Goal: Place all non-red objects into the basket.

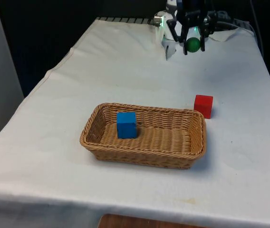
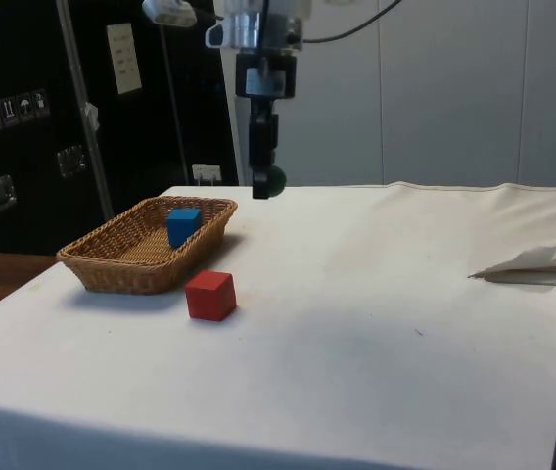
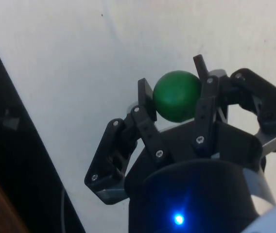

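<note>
A green ball [image 1: 193,44] is clamped in the gripper [image 1: 192,43] above the table's [image 1: 125,71] middle, a little behind the basket [image 1: 192,124].

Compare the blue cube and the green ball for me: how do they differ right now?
The blue cube is flat-faced; the green ball is round. The cube rests inside the basket; the ball is clamped in the gripper above the table. Both are non-red.

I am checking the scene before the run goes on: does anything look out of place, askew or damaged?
Nothing stands out. The blue cube sits in the basket, the red cube stands on the cloth beside it, and the gripper holds the green ball above the table.
</note>
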`<action>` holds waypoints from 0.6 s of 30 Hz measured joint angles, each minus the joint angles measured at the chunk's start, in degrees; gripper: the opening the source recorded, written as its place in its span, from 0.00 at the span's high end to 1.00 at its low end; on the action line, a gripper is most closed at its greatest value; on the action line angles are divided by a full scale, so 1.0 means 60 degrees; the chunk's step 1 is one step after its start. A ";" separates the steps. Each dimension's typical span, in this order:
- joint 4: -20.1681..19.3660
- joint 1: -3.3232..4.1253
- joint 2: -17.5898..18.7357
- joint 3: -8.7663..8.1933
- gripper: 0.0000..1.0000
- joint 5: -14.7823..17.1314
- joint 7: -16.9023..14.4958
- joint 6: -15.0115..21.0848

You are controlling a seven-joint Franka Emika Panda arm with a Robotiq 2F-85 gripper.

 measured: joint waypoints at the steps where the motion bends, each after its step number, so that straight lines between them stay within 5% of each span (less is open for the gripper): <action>1: 0.0000 0.0000 0.0000 0.0000 1.00 0.0000 0.0000 0.0000; 18: 0.1681 -0.0057 0.1557 -0.0038 1.00 0.0201 -0.0124 0.0000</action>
